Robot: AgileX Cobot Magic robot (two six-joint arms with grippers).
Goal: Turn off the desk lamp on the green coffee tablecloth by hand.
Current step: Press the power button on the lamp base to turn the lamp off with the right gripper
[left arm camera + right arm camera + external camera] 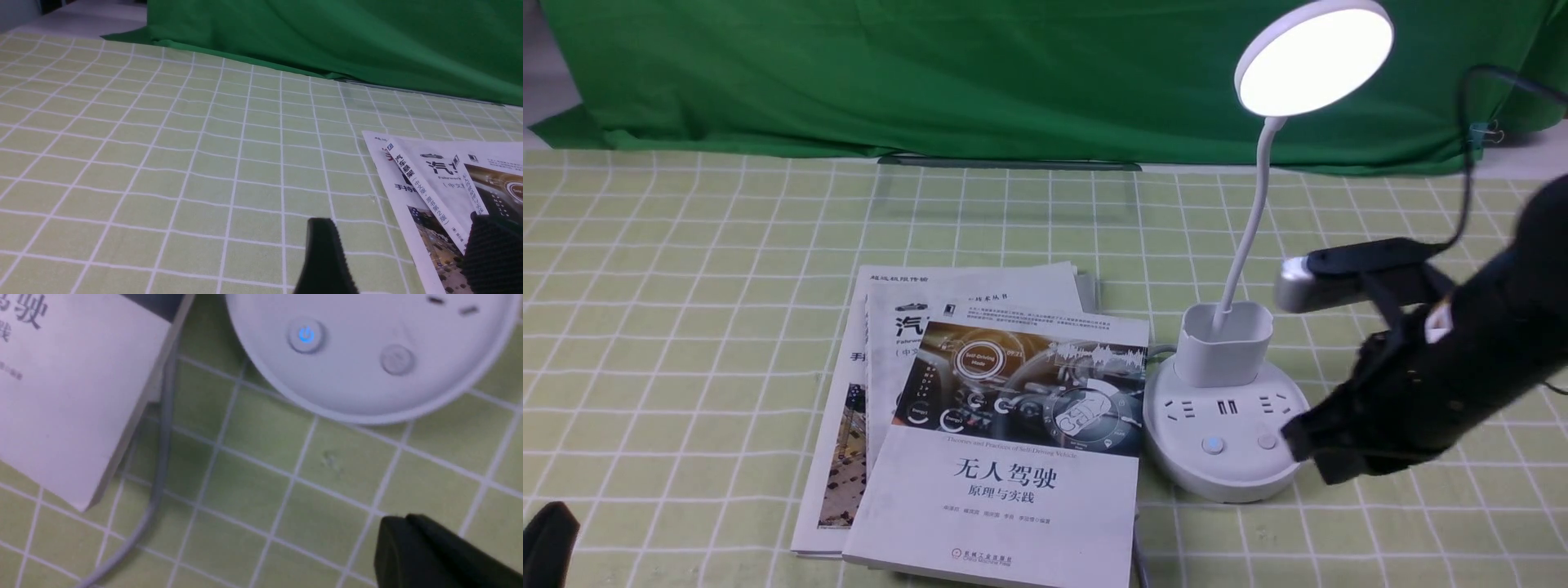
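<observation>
The green coffee tablecloth (686, 245) covers the table; the desk lamp (1227, 425) stands lit right of centre, just right of the books (980, 425); the right hand (1311, 451), jaws pressed together, hovers at the base's near-right rim, far nearer than the left hand (402, 222), whose jaws stand apart at near left; the blue-lit button (306, 335) lies left of the tips, with the plain button (396, 359) between.

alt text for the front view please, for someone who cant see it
A lit white desk lamp stands on the green checked tablecloth, the robot's black right gripper poised close beside its round base. Fanned books lie to the lamp's left.
</observation>
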